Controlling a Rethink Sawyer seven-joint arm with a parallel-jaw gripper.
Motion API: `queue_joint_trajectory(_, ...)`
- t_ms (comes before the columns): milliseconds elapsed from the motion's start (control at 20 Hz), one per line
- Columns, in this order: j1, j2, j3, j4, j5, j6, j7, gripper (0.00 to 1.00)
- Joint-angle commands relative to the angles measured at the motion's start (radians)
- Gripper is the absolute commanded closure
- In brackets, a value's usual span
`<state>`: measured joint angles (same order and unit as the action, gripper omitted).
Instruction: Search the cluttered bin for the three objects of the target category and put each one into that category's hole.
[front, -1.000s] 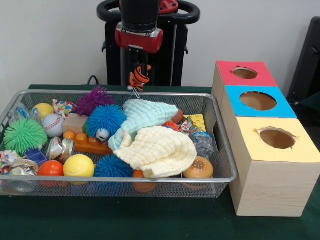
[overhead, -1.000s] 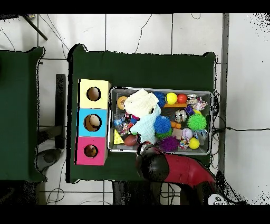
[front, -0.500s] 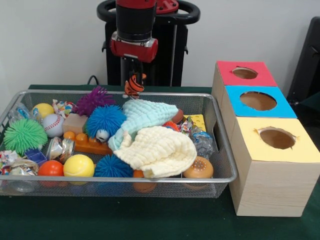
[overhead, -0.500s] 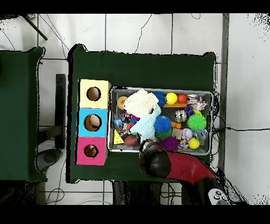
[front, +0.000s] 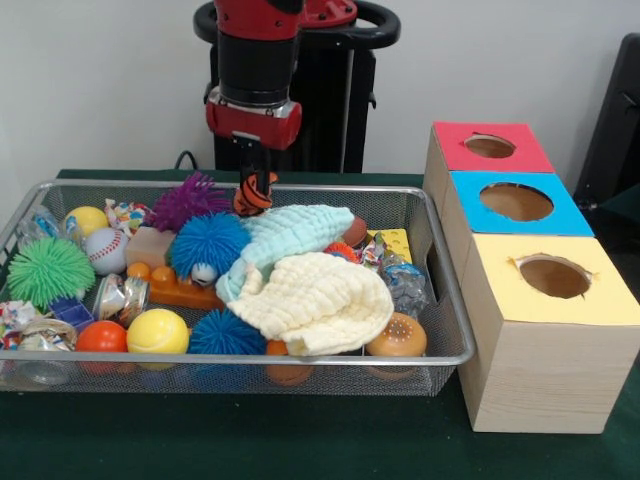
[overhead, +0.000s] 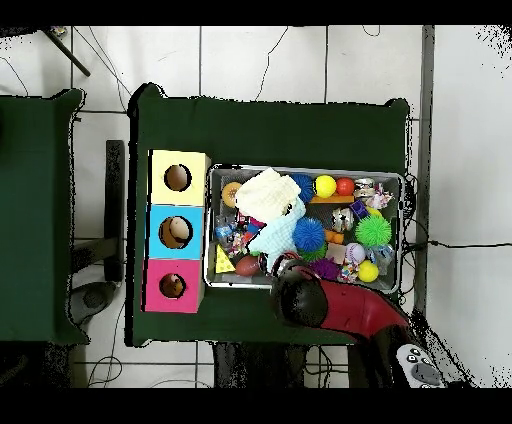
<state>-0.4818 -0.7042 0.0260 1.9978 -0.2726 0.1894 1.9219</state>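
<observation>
Green cloth covered the desk (front: 300, 440), white wall behind. Nearest us along the front edge stood the wire bin (front: 230, 358), crammed with balls, spiky toys and two cloths, with the yellow hole (front: 554, 276), blue hole (front: 516, 201) and red hole (front: 490, 146) running back toward the right far corner. Farthest, at the bin's far rim, our gripper (front: 252, 185) was clamped on a small orange striped toy (front: 252, 195). We judged it mid-carry; next it needs lowering back into the bin.
</observation>
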Motion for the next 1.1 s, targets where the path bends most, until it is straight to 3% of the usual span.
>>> queue_joint_trajectory(50,0.007,0.101,0.010,-0.148,-0.049,-0.145,0.082,1.00)
queue_joint_trajectory(450,0.038,0.128,-0.008,-0.170,-0.038,-0.229,0.085,1.00)
queue_joint_trajectory(1100,0.099,0.117,-0.051,-0.173,0.008,-0.229,0.112,1.00)
